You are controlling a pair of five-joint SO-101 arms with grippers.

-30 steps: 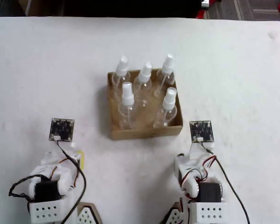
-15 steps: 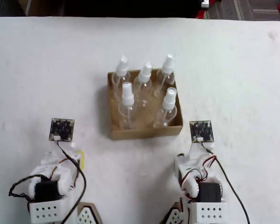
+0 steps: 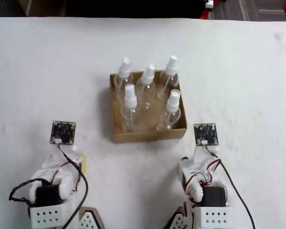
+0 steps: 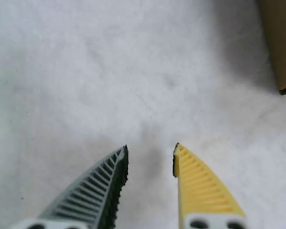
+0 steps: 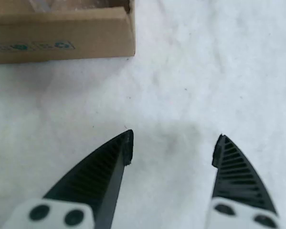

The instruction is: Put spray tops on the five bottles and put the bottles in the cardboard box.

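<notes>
Several clear bottles with white spray tops stand upright inside the cardboard box (image 3: 147, 136) at mid-table, three in the back row (image 3: 146, 81) and two in front (image 3: 130, 107). My left gripper (image 4: 151, 148), with one grey and one yellow finger, hangs open over bare table, holding nothing; a corner of the box (image 4: 279, 43) lies off to one side of it. My right gripper (image 5: 174, 137), black-fingered, is open wider and holds nothing, with the box's front wall (image 5: 61, 33) ahead of it. Both arms sit folded back near the table's front edge.
The left arm (image 3: 52, 183) and right arm (image 3: 202, 183) rest at the front, either side of the box, each with a small square camera board (image 3: 63, 132) ahead of it. White table surface (image 3: 238, 81) stretches around the box on all sides.
</notes>
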